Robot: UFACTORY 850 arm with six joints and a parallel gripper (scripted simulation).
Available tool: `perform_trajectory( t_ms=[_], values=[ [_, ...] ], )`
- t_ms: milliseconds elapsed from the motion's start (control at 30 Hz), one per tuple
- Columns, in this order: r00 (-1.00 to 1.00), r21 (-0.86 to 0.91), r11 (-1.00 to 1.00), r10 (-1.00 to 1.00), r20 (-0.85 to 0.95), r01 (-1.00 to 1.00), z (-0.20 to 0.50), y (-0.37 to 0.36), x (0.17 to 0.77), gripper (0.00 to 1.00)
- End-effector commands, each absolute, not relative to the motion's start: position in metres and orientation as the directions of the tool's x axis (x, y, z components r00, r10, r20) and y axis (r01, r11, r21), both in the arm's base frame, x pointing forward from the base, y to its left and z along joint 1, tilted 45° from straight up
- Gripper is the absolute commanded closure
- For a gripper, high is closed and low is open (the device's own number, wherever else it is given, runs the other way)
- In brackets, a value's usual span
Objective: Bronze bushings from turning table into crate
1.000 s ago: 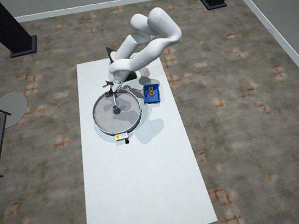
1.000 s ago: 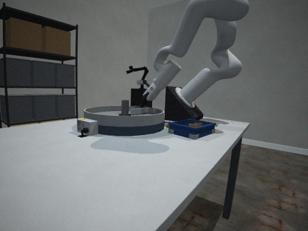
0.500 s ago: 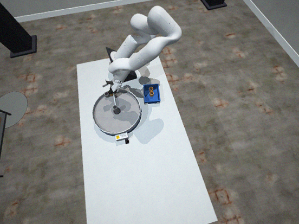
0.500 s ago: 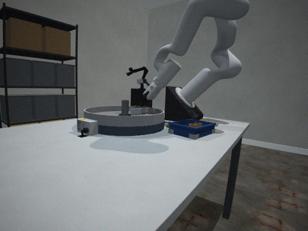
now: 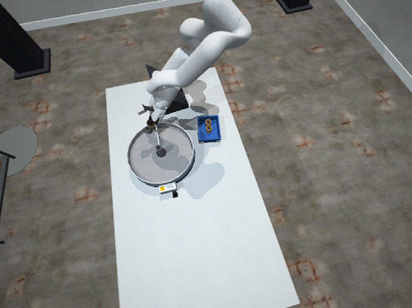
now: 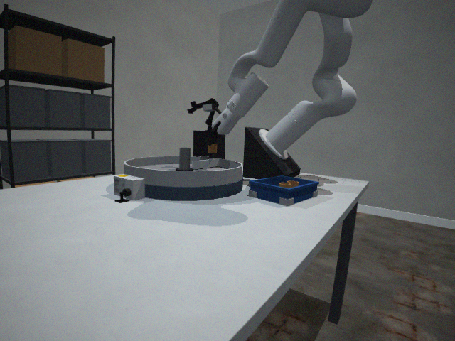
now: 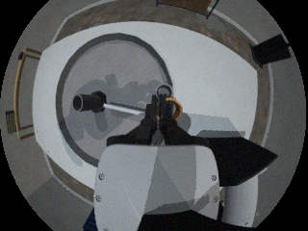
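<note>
My gripper [image 5: 150, 122] [image 6: 212, 141] [image 7: 158, 102] is shut on the wall of a bronze bushing [image 6: 212, 148] [image 7: 180, 110], with one finger inside its ring. It holds the bushing above the rim of the turning table [image 5: 146, 171] [image 6: 183, 180] [image 7: 115, 58], at the side near the arm's base. A steel bushing [image 5: 147, 129] [image 7: 164, 86] stands on the turning table close to the rim, just beside the held one. Two bronze bushings [image 5: 208, 121] [image 6: 288, 184] lie side by side in the blue crate [image 5: 210, 141] [image 6: 268, 192], to the right of the turning table in the top view.
A dark post [image 5: 161, 152] [image 6: 185, 158] [image 7: 87, 102] rises from the turning table's middle, and a pale guide bar [image 5: 157, 135] [image 7: 124, 110] runs from it towards the rim near the gripper. A control box [image 5: 167, 188] [image 6: 129, 187] sits at the far side from the arm.
</note>
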State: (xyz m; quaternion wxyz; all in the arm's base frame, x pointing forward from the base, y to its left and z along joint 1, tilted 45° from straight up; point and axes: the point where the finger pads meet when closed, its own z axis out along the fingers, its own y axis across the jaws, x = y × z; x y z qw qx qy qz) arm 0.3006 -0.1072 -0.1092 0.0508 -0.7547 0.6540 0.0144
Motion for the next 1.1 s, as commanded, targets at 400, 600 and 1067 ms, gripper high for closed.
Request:
perform_trajectory(
  t_ms=[400,600,1067],
  values=[
    [0.144,-0.06,-0.139,-0.986,-0.089,-0.988,-0.071,-0.145,0.305,1.0],
    [0.144,-0.06,-0.139,-0.986,-0.089,-0.988,-0.069,-0.148,0.305,1.0],
    [0.144,-0.06,-0.139,-0.986,-0.089,-0.988,-0.069,-0.148,0.305,1.0]
  ],
)
